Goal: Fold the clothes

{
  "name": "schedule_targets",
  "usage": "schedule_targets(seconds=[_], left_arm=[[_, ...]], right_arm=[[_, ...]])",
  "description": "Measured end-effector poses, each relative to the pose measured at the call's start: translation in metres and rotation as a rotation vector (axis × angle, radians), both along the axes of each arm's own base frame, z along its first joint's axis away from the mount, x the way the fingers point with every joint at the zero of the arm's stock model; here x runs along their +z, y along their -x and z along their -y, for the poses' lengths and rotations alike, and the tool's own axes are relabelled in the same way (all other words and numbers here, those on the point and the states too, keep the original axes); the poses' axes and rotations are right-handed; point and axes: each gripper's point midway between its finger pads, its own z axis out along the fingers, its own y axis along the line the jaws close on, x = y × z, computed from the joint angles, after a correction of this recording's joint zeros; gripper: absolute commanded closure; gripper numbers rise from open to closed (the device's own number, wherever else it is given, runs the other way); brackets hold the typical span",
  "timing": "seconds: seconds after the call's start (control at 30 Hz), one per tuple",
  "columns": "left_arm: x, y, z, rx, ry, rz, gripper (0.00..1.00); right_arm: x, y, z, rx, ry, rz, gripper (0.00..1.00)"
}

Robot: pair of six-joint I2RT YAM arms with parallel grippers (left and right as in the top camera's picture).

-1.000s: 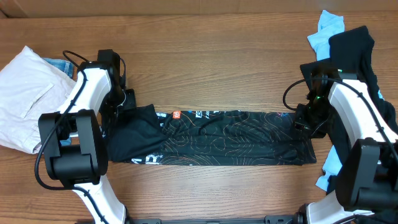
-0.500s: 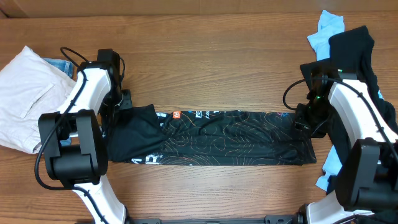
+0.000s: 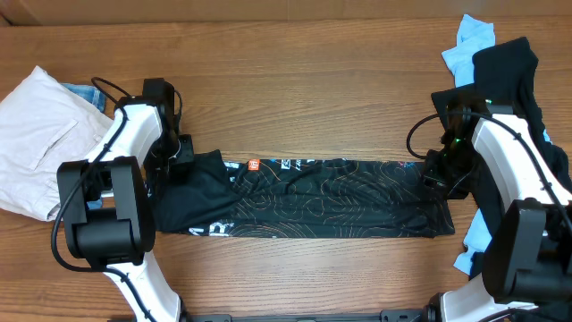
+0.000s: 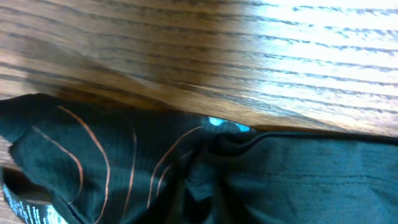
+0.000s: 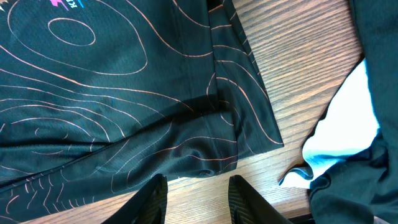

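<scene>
Flat on the table (image 3: pixel 295 80), one black shirt (image 3: pixel 340 201) lies as a long band between two arms, one hand at each end.

Beyond the shirt there are four plainer garments: one white garment (image 3: pixel 40 134) and one blue garment at the left edge, and one light blue garment (image 3: pixel 469 45) and one black garment (image 3: pixel 509 72) piled at the right. The left hand (image 3: pixel 181 148) sits on the shirt's far left corner, and its fingers are closing on the cloth. The right hand (image 5: pixel 196 186) is unclenched, its two fingers (image 5: pixel 154 199) apart just over the shirt's right hem and holding nothing. The shirt's long axis runs left to right, with the orange logo (image 3: pixel 254 165) toward the left end.
</scene>
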Motion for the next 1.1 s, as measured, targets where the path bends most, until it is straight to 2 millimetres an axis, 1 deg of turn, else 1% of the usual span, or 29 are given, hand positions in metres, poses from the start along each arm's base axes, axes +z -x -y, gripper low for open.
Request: schedule_targets(seconds=[0.2, 0.3, 0.43, 0.47, 0.5, 0.57, 0.67, 0.73, 0.83, 0.93, 1.1], left_arm=[[0.003, 0.004, 0.006, 0.002, 0.035, -0.022, 0.96], [0.014, -0.002, 0.012, -0.005, 0.070, -0.016, 0.96], [0.032, -0.013, 0.029, -0.063, 0.173, 0.011, 0.96], [0.037, -0.017, 0.037, -0.082, 0.222, 0.022, 0.96], [0.042, -0.016, 0.046, -0.119, 0.278, 0.022, 0.96], [0.045, -0.011, 0.057, -0.157, 0.342, 0.012, 0.96], [0.054, 0.006, 0.078, -0.258, 0.483, -0.027, 0.96], [0.060, 0.010, 0.090, -0.325, 0.562, -0.019, 0.96], [0.065, 0.015, 0.098, -0.377, 0.624, -0.013, 0.96], [0.069, 0.021, 0.102, -0.390, 0.656, -0.031, 0.96], [0.077, 0.040, 0.108, -0.402, 0.711, -0.096, 0.95]], right_arm=[[0.000, 0.000, 0.000, 0.000, 0.000, 0.000, 0.64], [0.000, 0.000, 0.000, 0.000, 0.000, 0.000, 0.64], [0.000, 0.000, 0.000, 0.000, 0.000, 0.001, 0.64], [0.000, 0.000, 0.000, 0.000, 0.000, 0.001, 0.64], [0.000, 0.000, 0.000, 0.000, 0.000, 0.001, 0.64], [0.000, -0.001, 0.000, 0.000, 0.000, 0.002, 0.64], [0.000, -0.001, 0.000, 0.000, 0.000, 0.003, 0.64], [0.000, -0.002, 0.000, 0.000, 0.001, 0.007, 0.64], [0.000, -0.002, 0.000, 0.000, 0.001, 0.008, 0.64], [0.000, -0.002, 0.000, 0.000, 0.001, 0.008, 0.64], [-0.001, -0.003, 0.000, 0.000, 0.001, 0.014, 0.63]])
